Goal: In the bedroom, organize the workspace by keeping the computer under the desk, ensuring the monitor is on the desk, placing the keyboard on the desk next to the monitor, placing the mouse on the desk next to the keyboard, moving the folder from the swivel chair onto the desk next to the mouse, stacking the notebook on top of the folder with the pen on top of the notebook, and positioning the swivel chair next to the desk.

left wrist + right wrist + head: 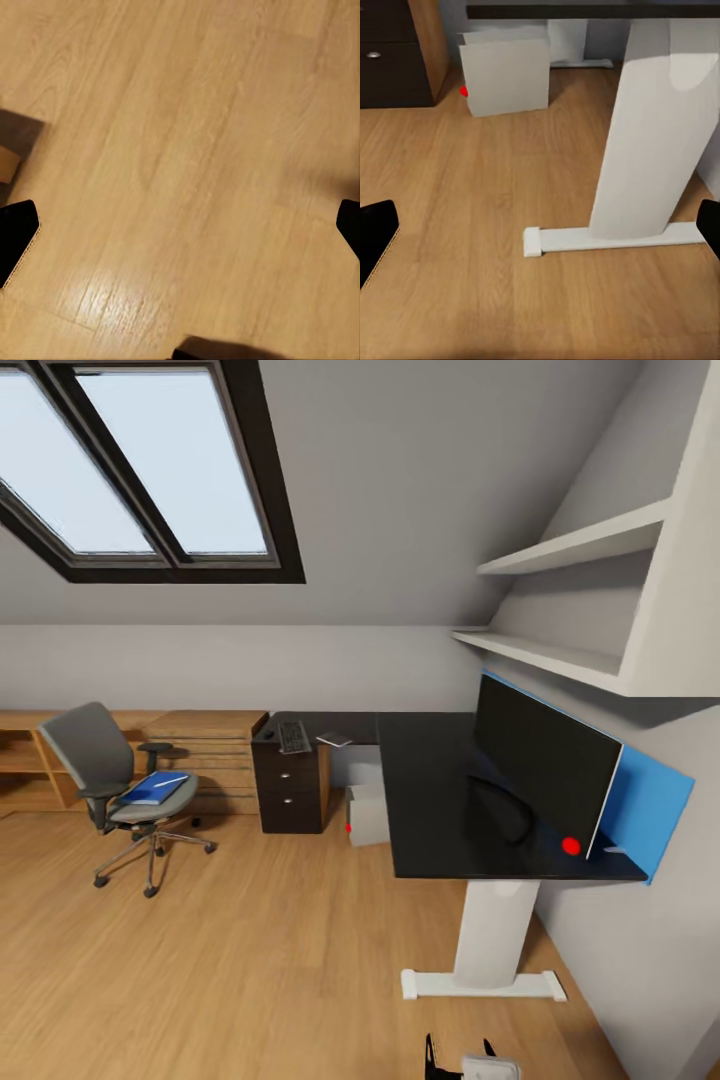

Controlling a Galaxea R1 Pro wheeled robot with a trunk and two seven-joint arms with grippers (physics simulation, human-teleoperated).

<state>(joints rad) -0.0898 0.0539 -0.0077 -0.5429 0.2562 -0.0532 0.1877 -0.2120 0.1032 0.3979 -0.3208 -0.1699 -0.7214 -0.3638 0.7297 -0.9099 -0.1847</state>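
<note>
Head view: bright blue folder [155, 787] lies flat on grey swivel chair [110, 780].

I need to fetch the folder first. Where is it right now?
In the head view, the blue folder lies on the seat of the swivel chair at the left, away from the desk.

Sloped grey wall, skylight [150, 465], white shelves [590, 600], wooden floor [250, 950]

Blue folder [155, 788], grey swivel chair [100, 770], black desk [430, 800].
</note>
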